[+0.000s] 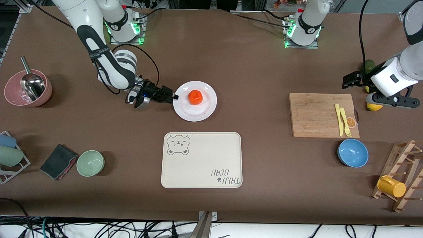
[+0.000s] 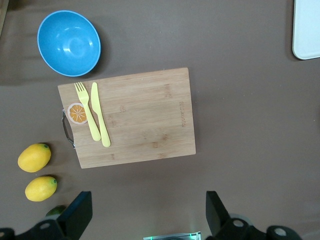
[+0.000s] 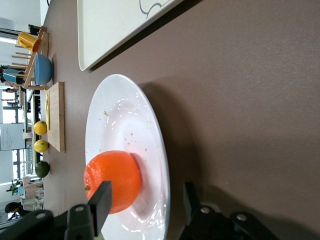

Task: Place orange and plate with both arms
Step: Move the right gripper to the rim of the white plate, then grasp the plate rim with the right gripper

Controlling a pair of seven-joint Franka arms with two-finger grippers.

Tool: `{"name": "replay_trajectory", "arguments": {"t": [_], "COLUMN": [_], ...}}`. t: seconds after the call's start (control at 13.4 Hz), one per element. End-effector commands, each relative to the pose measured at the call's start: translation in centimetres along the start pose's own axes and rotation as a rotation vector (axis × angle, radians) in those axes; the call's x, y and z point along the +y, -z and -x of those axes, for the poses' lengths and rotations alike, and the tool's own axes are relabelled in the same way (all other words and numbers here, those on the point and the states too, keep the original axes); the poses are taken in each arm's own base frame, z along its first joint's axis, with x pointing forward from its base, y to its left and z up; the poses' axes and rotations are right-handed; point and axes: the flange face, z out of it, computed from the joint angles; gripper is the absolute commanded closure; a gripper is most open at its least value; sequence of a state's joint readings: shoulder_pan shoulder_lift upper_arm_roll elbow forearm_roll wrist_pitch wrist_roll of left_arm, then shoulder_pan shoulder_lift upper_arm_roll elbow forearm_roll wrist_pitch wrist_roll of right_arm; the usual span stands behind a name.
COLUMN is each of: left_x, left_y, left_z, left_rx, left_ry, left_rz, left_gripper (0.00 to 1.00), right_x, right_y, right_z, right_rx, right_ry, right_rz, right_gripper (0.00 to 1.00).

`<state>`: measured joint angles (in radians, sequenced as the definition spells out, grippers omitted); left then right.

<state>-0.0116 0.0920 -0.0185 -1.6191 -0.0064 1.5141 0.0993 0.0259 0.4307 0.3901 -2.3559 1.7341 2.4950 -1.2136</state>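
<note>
Bare table all round the plate (image 1: pixel 195 111); right gripper (image 1: pixel 174 97) straddles its rim. Tray (image 1: pixel 201 160) lies nearer the camera; cutting board (image 1: pixel 317 114) well apart.

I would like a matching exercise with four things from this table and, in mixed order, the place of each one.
Things:
1. orange
2. yellow fork
3. metal scoop
4. yellow cup

Places:
A. on the wooden rack
B. in the pink bowl
C. on the plate
D. on the cutting board

Pairs: 1-C, 2-D, 3-B, 4-A
</note>
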Motion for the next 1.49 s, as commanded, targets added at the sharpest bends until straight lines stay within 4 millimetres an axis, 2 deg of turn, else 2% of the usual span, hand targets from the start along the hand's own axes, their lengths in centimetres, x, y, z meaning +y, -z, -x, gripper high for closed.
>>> {"name": "replay_trajectory", "arguments": {"t": [0.0, 0.22, 0.3, 0.6, 0.75, 0.9, 1.12, 1.27, 1.42], "left_x": [-0.1, -0.2, -0.4, -0.4, 0.1, 0.1, 0.1, 0.1, 0.0], "left_y": [0.5, 0.3, 0.1, 0.1, 0.2, 0.2, 0.2, 0.2, 0.2], "left_z": [-0.2, -0.3, -0.4, -0.5, -0.5, -0.5, -0.5, -0.5, -0.5], "left_rx": [-0.007, -0.010, -0.015, -0.015, -0.013, -0.013, -0.013, -0.013, -0.012], "left_ry": [-0.019, -0.020, -0.017, -0.016, -0.020, -0.020, -0.023, -0.023, -0.022], "left_rz": [-0.028, -0.029, -0.027, -0.027, -0.029, -0.029, -0.027, -0.027, -0.029], "left_gripper": [0.00, 0.00, 0.00, 0.00, 0.00, 0.00, 0.00, 0.00, 0.00], "right_x": [0.5, 0.1, 0.0, 0.7, 0.9, 0.9, 0.8, 0.4, -0.6], "right_y": [-0.8, -1.4, -1.6, -2.4, -2.4, -2.4, -2.6, -2.6, -2.5], "right_z": [0.0, 0.4, 0.6, 0.9, 0.9, 0.9, 0.1, -1.4, -3.9], "right_rx": [0.024, 0.019, 0.023, 0.050, 0.050, 0.049, 0.062, 0.098, 0.151], "right_ry": [0.017, 0.025, 0.036, 0.065, 0.063, 0.064, 0.060, 0.037, -0.018], "right_rz": [-0.002, -0.006, -0.009, -0.019, -0.018, -0.018, -0.025, -0.041, -0.073], "right_gripper": [0.36, 0.48, 0.55, 0.70, 0.81, 1.00, 1.00, 1.00, 1.00]}}
